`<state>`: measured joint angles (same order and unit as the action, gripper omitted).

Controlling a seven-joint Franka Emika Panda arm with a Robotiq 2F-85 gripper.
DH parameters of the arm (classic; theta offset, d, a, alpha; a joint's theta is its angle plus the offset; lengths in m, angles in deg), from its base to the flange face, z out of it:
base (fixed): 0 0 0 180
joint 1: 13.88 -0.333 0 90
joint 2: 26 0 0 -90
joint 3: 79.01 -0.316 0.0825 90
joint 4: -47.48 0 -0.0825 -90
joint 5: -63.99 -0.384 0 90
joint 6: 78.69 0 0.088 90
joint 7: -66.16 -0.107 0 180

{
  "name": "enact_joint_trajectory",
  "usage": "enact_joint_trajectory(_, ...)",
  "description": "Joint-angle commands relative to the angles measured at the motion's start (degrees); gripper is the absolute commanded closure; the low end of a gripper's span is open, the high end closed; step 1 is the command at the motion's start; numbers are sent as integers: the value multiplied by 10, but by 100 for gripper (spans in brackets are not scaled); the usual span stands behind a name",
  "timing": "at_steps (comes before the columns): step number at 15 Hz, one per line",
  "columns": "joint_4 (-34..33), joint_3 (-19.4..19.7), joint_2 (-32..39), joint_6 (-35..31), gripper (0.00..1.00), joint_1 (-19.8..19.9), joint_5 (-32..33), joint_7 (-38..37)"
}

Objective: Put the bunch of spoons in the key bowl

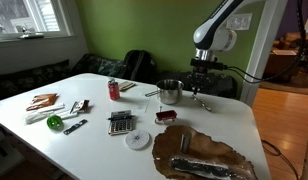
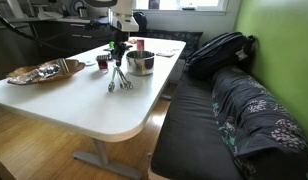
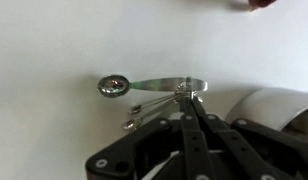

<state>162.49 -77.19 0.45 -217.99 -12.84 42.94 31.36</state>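
Claw (image 2: 119, 60) grips the spoon bunch (image 2: 119, 78) over a white table (image 2: 84, 105), green wall (image 1: 144, 25) behind

Counts: 1 arm, 1 gripper (image 3: 194, 101). 1 bunch of spoons (image 3: 149, 88); at least 3 spoons show in wrist view, exact no. unclear. 1 metal bowl (image 1: 170, 92). 1 red can (image 1: 113, 89). 1 calculator (image 1: 120, 123). 1 white round disc (image 1: 139, 139). 1 dark red toy wagon (image 1: 166, 116). 1 crumpled brown wrap (image 1: 204, 155). 1 green obj (image 1: 55, 122). 1 white table (image 2: 94, 105). 1 black backpack (image 2: 219, 50). 1 bench (image 2: 194, 130). Misc small tools by green obj: several, too small to count.
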Motion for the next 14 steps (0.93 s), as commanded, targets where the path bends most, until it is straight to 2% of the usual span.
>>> enact_joint_trajectory(1,72,-32,-86,-18,99,6,-41,90)
enact_joint_trajectory(4,114,-51,-151,-22,99,20,-107,178)
enact_joint_trajectory(5,61,-34,-95,-7,98,-1,-70,124)
enact_joint_trajectory(9,95,-37,-142,-8,99,7,-91,161)
enact_joint_trajectory(14,71,-79,-136,11,99,-31,-78,216)
